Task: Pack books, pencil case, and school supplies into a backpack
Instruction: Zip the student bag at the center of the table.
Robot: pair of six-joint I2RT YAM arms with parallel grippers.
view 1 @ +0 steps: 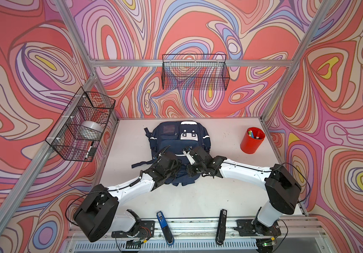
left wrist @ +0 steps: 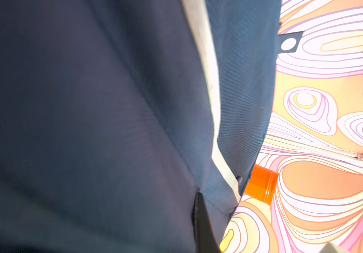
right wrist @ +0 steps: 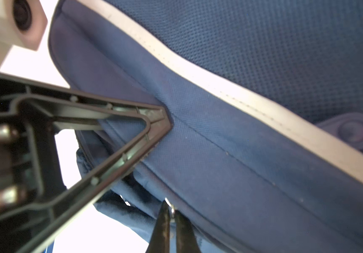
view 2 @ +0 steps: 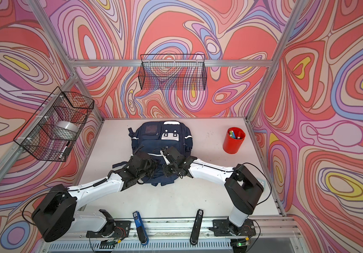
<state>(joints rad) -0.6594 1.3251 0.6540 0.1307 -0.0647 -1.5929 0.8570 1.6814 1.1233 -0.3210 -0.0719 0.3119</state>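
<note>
The right tool (right wrist: 169, 215) has its tips together on a silver ring (right wrist: 171, 207), probably the zip pull. The left tool (right wrist: 167, 121), also closed, pinches backpack (view 1: 171, 140) fabric just beside it. The backpack lies flat mid-counter (view 1: 220, 197), its long axis running away from both arms, which are equally near. Books and pencil case are nowhere visible, supplies stand in the red cup, and the zip's track is hidden.

White table (view 1: 220, 188), navy backpack (view 1: 169, 140), red cup (view 1: 251, 143)
</note>
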